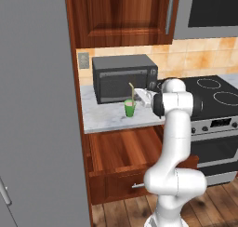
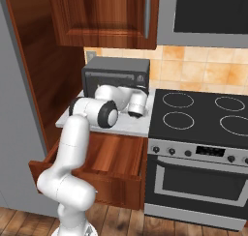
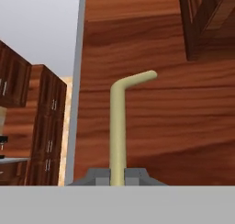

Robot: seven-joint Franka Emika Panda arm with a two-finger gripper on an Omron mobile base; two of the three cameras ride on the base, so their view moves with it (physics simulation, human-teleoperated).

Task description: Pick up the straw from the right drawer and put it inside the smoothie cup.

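I have the hand [image 3: 117, 177] pinched tight on the thin pale yellow-tan straw with the bent tip [image 3: 118, 126], which stands between the fingers crosswise to the hand's own axis. In the left base view the straw [image 1: 132, 92] stands near upright, its lower end seemingly right at the small bright green tapered smoothie cup [image 1: 129, 109] on the marbled grey bench [image 1: 104, 116] before the black microwave [image 1: 123, 77]; I cannot tell if the end is inside. The reddish-brown wooden right drawer [image 1: 123, 149] hangs open with nothing visible in it. I judge next: lower, release.
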